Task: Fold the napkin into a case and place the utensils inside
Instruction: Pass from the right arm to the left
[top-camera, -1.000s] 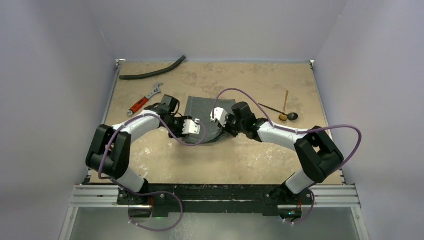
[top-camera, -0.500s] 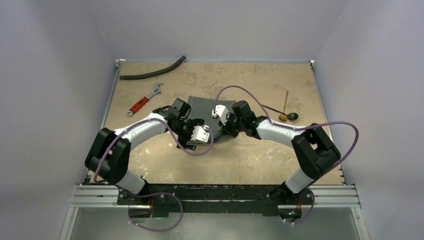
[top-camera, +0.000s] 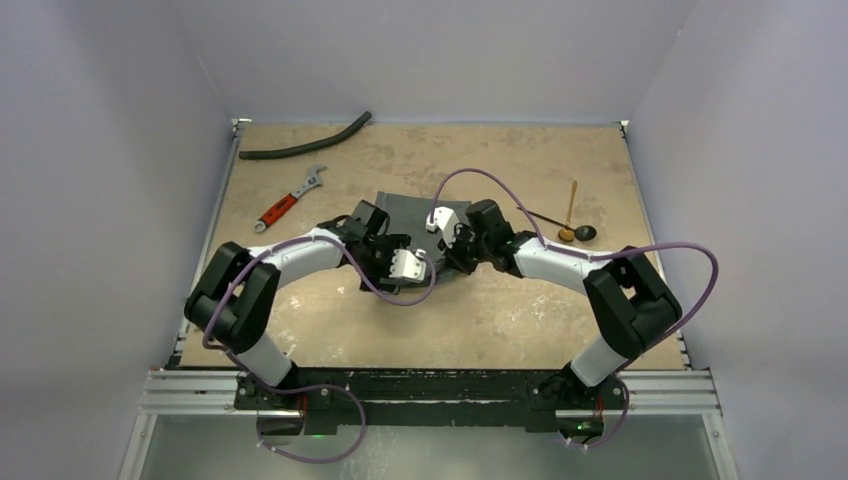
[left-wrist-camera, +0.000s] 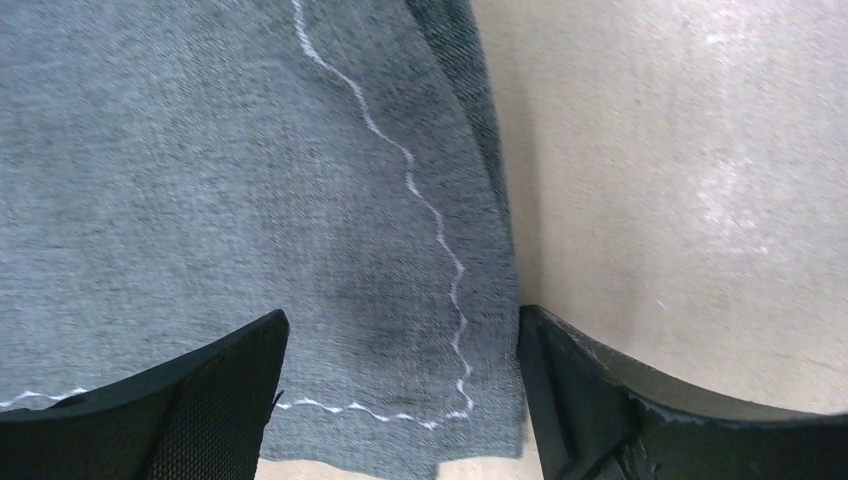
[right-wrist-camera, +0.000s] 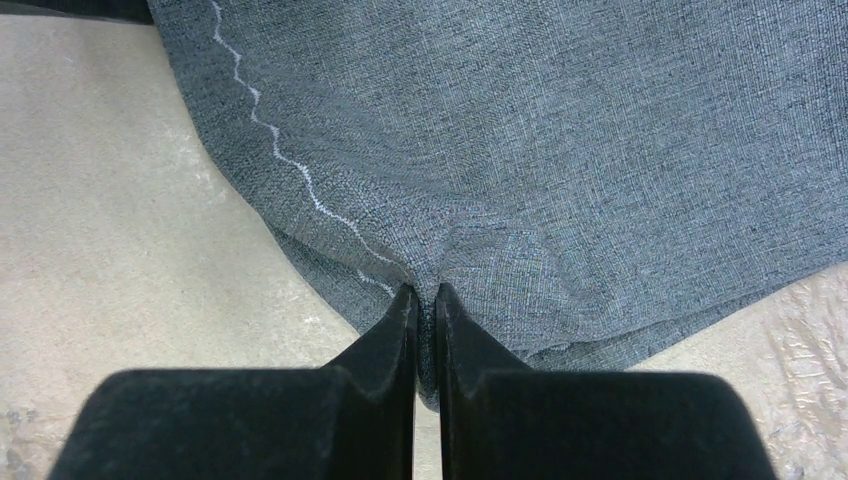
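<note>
- Napkin: grey cloth with pale wavy hem stitching; lies near the middle of the table, between the two grippers; partly hidden under them in the overhead view; in the left wrist view a stitched corner lies flat on the tabletop, with a second layer showing along its right edge.
- Left gripper: fingers spread wide apart; poised over the napkin's near corner, one finger above cloth, the other above bare table; nothing between them is gripped; whether the tips touch the cloth cannot be told.
- Right gripper: fingers pressed together on a pinch of the napkin's edge; cloth puckers into small creases at the tips.
- Utensils: black spoon and gold piece; on the table to the right of the napkin, apart from it; their handles cross near the bowl ends.
- Red-handled wrench: far left of the table.
- Black hose: along the far left edge.
</note>
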